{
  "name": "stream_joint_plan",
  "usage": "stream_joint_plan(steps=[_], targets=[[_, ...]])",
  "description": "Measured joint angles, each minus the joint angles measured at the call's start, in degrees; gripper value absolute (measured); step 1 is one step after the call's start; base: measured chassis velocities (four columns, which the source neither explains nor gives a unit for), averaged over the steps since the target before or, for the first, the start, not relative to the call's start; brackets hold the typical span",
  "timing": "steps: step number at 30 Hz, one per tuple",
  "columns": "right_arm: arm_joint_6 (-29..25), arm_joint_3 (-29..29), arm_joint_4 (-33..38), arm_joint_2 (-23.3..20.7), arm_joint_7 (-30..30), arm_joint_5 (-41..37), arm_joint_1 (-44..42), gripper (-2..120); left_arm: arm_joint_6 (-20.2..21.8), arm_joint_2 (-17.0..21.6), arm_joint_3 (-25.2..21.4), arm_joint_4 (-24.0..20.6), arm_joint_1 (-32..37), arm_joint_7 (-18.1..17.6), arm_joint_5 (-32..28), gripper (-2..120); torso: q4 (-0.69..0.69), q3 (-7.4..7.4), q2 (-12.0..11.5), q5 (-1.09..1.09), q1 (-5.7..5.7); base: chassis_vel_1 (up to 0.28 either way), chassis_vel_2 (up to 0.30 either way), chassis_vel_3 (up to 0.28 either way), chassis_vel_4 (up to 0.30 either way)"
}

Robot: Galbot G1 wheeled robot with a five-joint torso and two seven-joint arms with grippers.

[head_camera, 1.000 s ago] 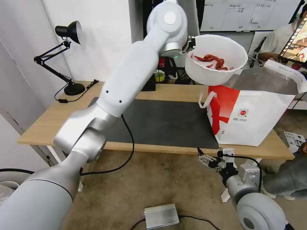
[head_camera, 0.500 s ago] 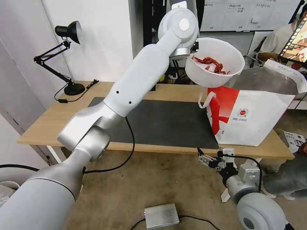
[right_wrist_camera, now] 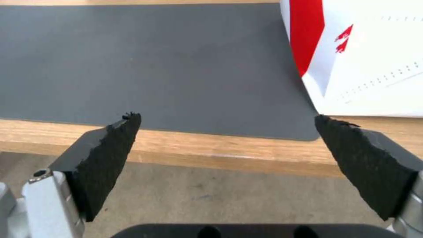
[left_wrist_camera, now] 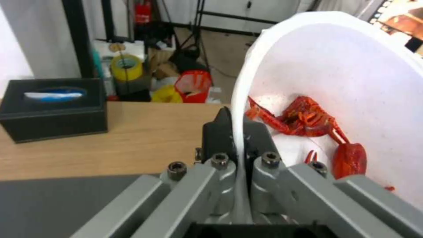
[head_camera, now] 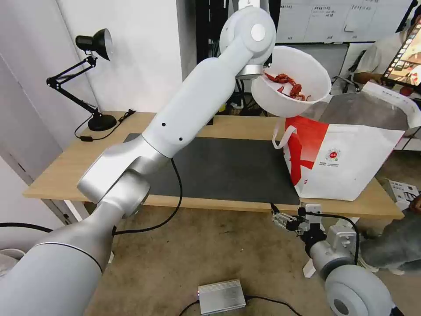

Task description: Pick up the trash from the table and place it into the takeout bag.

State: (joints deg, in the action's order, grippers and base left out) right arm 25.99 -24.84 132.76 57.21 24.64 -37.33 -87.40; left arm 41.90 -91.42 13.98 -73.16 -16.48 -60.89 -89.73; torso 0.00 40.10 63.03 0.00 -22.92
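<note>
One left end effector (left_wrist_camera: pixel 238 132) pinches the tilted bowl's (head_camera: pixel 291 83) rim, above the takeout bag (head_camera: pixel 346 153).

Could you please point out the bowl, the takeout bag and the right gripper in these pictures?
Bowl (head_camera: pixel 302 103), head view, on its white outer wall.
Takeout bag (head_camera: pixel 355 169), head view, on its white front panel.
Right gripper (right_wrist_camera: pixel 227 145), right wrist view, midway between its open fingertips.

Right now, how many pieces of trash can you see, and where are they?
1: the white bowl of crayfish shells, held by the left gripper above the takeout bag. Others may be hidden inside it.
</note>
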Motion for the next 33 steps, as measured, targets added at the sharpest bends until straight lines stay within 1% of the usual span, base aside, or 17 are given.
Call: stream_joint_plan(steps=[4,17,24,27,28,30,33], targets=[[0.0,0.0,0.0,0.0,0.0,0.0,0.0,100,-0.2,0.0,0.7,-0.1,0.0,0.9,0.0,0,0.00,0.00,0.0,0.00,0.00,0.000,0.000,0.000,0.000],[0.0,0.0,0.0,0.0,0.0,0.0,0.0,100,-0.5,0.0,1.7,0.8,0.3,1.8,0.4,0,0.00,0.00,0.0,0.00,0.00,0.000,0.000,0.000,0.000],[0.0,0.0,0.0,0.0,0.0,0.0,0.0,100,-1.0,0.0,2.1,1.1,0.1,4.2,1.1,0,0.00,0.00,0.0,0.00,0.00,0.000,0.000,0.000,0.000],[0.0,0.0,0.0,0.0,0.0,0.0,0.0,100,-1.5,-0.1,2.9,0.2,0.1,6.4,1.7,0,0.00,0.00,0.0,0.00,0.00,0.000,0.000,0.000,0.000],[0.0,0.0,0.0,0.0,0.0,0.0,0.0,100,-1.5,-0.1,2.9,0.2,0.1,6.4,1.7,0,0.00,0.00,0.0,0.00,0.00,0.000,0.000,0.000,0.000],[0.0,0.0,0.0,0.0,0.0,0.0,0.0,100,-1.6,-0.1,3.1,-0.2,0.1,7.9,2.1,0,-0.01,0.00,0.0,0.00,0.00,0.000,0.000,0.000,0.000],[0.0,0.0,0.0,0.0,0.0,0.0,0.0,100,-2.1,-0.1,3.2,-0.4,0.1,9.0,2.2,0,0.00,0.00,0.0,0.00,0.00,0.000,0.000,0.000,0.000]])
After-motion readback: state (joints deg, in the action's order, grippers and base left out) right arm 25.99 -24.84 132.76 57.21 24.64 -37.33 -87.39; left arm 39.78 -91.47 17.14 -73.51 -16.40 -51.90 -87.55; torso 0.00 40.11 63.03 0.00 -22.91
